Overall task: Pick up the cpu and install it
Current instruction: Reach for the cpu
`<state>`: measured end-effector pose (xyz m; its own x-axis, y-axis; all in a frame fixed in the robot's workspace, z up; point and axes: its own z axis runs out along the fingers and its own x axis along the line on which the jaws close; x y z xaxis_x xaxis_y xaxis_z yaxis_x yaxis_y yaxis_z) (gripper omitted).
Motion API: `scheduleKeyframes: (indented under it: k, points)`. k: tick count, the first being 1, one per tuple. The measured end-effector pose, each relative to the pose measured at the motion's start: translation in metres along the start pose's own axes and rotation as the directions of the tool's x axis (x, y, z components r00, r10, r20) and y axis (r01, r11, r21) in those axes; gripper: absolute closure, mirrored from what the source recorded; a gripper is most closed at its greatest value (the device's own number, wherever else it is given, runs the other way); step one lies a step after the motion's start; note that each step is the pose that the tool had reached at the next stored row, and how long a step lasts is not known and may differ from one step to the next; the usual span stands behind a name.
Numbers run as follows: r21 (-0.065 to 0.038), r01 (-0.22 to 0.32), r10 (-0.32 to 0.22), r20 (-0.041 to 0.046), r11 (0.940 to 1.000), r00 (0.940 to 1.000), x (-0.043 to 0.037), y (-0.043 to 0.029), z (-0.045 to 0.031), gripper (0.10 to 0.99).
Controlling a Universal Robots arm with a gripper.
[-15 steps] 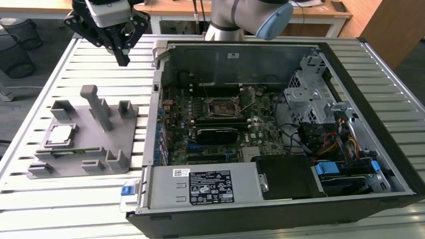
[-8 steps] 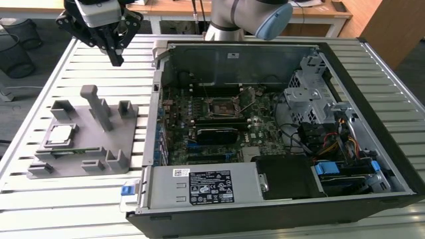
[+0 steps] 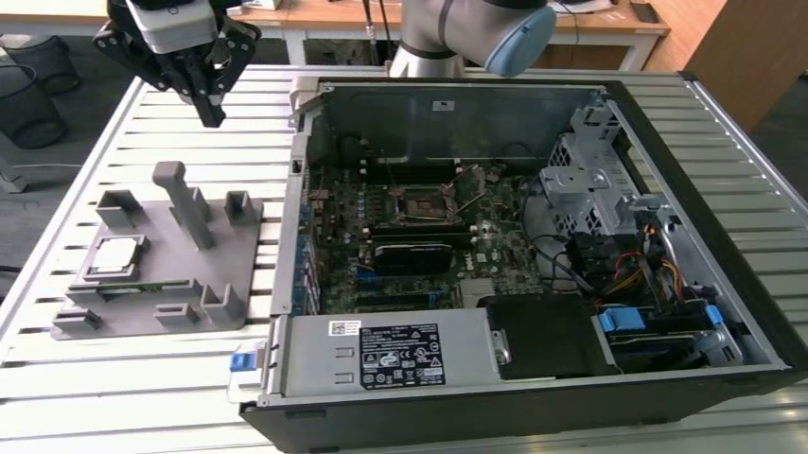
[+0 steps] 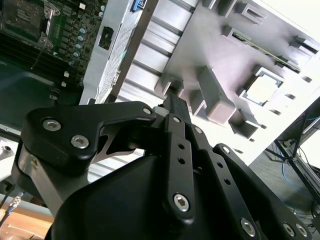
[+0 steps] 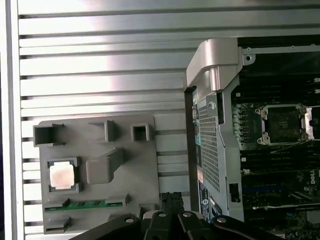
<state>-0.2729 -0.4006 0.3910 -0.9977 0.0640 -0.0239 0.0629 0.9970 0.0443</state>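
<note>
Claw [image 3: 210, 115] closed, empty, cpu [image 3: 117, 254] square, shiny silver

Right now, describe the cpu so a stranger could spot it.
To the exterior view's left of the open computer case lies a grey fixture plate. In a square recess of that plate sits the cpu. Its shiny silver top sets it apart from the dull grey blocks around it.

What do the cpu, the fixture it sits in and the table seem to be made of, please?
On the cpu, likely a metal top: bright, silvery, reflective. For the fixture, probably plastic: matte, uniform grey, blocky shapes. For the table, seemingly aluminium slats: pale with a soft sheen.
</note>
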Motion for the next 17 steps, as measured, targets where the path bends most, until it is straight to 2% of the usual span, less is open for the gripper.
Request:
scheduleKeyframes:
  k: [11,17]
  points:
    - [-0.002,0.068,-0.068,-0.003,0.9977,0.9977,0.0084,-0.0046,0.0,0.98]
    - [-0.002,0.083,-0.083,-0.0037,0.9965,0.9965,0.0178,-0.0074,-0.0001,0.98]
